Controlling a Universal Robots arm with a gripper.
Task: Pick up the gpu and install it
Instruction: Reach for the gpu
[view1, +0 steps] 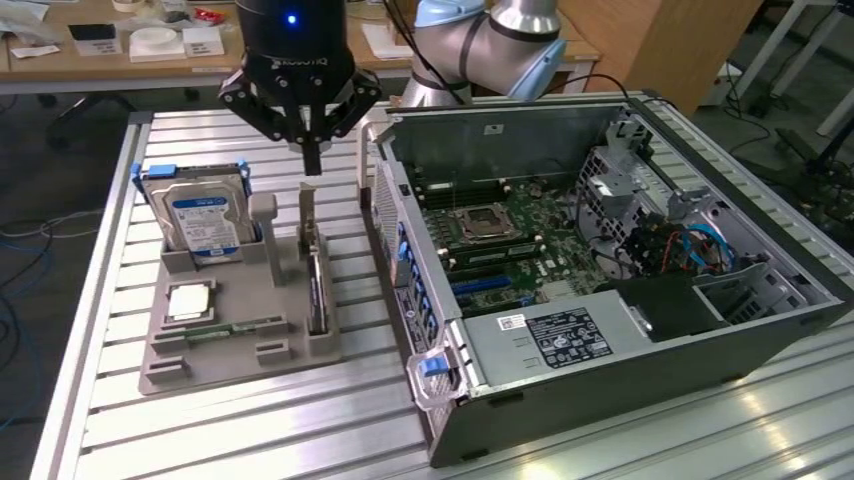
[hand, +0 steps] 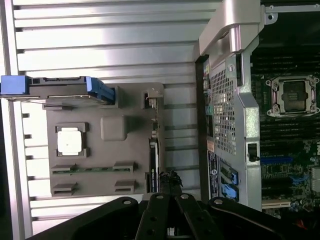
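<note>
Gripper (view1: 311, 165) hangs with fingers pressed together directly above the gpu (view1: 318, 285), which stands on edge in the grey holder (view1: 220, 365) between the hard drive (view1: 200, 215) and the open computer case (view1: 601, 385)

HDD (view1: 200, 215), CPU (view1: 191, 300), RAM stick (view1: 234, 328), grey holder (view1: 220, 358)

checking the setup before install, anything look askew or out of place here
Nothing stands out. The gpu stands on edge in its slot in the grey holder, the hard drive upright in its own.
</note>
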